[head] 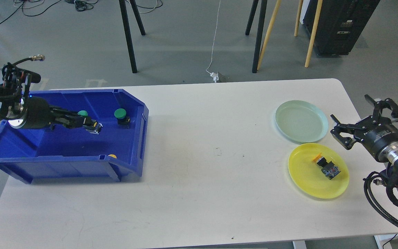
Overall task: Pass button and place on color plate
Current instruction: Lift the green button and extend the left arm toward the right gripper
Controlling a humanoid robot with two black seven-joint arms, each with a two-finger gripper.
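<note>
Overhead: white table (199,173), rounded corners, faint scuffs. Blue bin (130,152) at left, holding green button (120,114) near back wall, second green button (82,113) just behind left gripper (93,127); left gripper inside bin, nearly closed, gripping a small button. Right side: pale green plate (301,121) bare, yellow plate (318,171) carrying yellow button (327,167). Right gripper (358,119) fingers spread, holding nothing, beside plates. Beyond: grey floor (185,45), black stand legs (128,34), wooden legs (311,31), white cable (214,38), black cabinet (340,24).

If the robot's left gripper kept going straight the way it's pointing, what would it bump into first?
Probably the right wall of the blue plastic bin. The left gripper points rightward inside it, passing just in front of a green round-capped button; depth is unclear, so it might clip that button first.
</note>
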